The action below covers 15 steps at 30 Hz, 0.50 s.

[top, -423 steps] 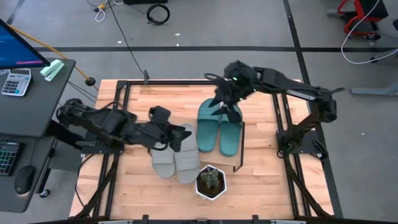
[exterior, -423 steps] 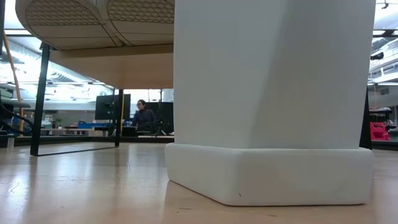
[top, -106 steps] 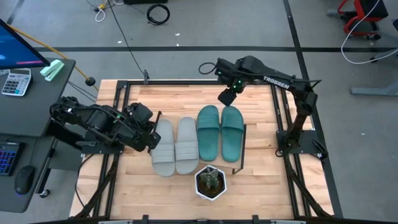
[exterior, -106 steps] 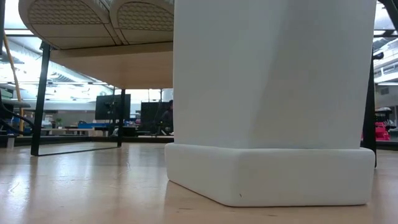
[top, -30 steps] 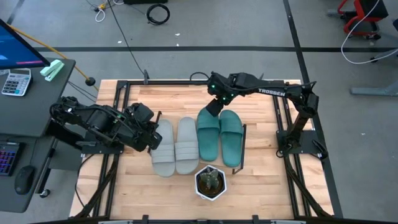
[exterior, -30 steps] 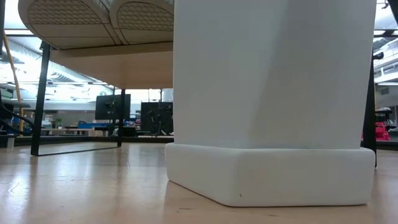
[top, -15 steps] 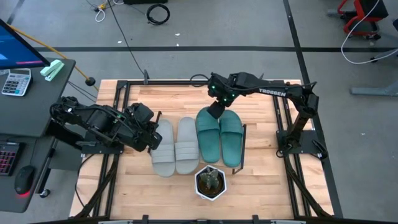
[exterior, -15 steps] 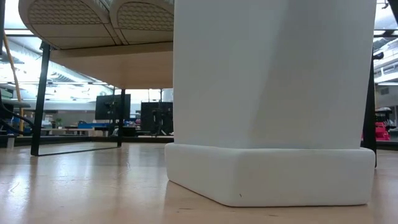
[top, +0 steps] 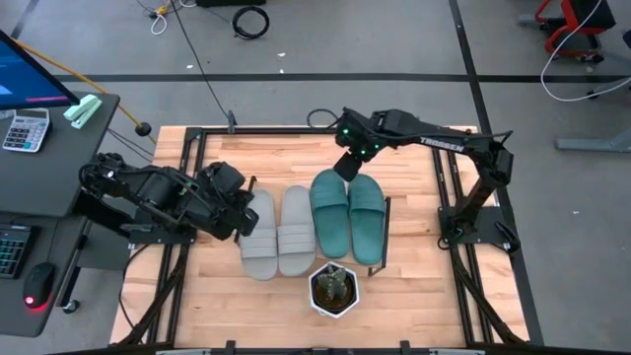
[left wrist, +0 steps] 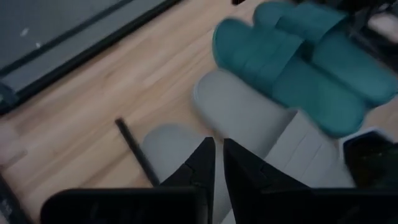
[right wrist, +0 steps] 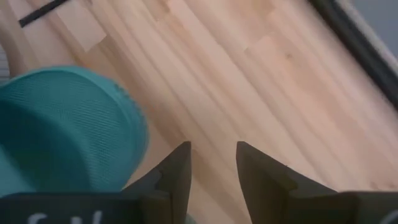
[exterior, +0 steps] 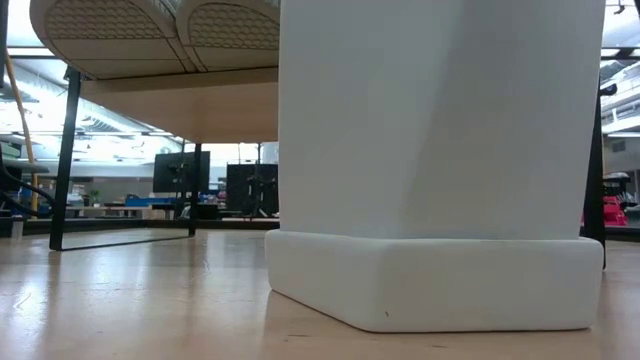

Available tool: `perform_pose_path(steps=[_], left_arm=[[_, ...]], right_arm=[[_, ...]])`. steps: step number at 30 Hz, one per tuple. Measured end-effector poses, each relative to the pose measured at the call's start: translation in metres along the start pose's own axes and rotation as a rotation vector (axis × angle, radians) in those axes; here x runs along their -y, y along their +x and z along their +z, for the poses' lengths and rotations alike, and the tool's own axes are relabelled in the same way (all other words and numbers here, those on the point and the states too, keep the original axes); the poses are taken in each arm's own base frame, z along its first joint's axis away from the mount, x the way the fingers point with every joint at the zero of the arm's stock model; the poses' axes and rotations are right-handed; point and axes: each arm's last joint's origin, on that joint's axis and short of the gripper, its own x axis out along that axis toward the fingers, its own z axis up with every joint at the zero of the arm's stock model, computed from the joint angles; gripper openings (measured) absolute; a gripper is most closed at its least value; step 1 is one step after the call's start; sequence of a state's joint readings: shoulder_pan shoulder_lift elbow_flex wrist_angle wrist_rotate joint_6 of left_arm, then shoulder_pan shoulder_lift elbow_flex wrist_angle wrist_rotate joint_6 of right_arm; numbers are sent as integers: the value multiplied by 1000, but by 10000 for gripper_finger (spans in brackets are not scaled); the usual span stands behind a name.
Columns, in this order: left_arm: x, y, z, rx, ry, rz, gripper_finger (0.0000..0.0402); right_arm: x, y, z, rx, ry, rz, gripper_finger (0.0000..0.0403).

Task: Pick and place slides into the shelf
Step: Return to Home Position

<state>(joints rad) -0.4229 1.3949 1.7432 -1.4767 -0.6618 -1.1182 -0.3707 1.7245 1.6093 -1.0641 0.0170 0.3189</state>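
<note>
Two light grey slides and two teal-green slides lie side by side, soles down, on the shelf. In the low view the grey soles overhang the shelf board. My right gripper hangs open just beyond the far end of the left teal slide, over bare table, touching nothing. My left gripper is shut and hovers beside and above the left grey slide.
A white pot with a green plant stands on the table just near of the shelf and fills most of the low view. Black frame rails run along the table's edges. A desk with a calculator stands on the left.
My right gripper has come down at the far end of the left teal slide, its fingers the same width apart. The slides lie where they were.
</note>
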Motion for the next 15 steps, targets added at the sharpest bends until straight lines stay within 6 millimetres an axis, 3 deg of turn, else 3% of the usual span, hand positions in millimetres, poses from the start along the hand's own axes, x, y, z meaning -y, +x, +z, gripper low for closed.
perform_pose_path(steps=[8,15], left_arm=[[25,-4,16,169,149,-204,17],[49,-2,35,302,311,-387,4]], right_arm=[[7,-55,-13,132,2,20,122],[0,-109,-52,163,-63,71,42]])
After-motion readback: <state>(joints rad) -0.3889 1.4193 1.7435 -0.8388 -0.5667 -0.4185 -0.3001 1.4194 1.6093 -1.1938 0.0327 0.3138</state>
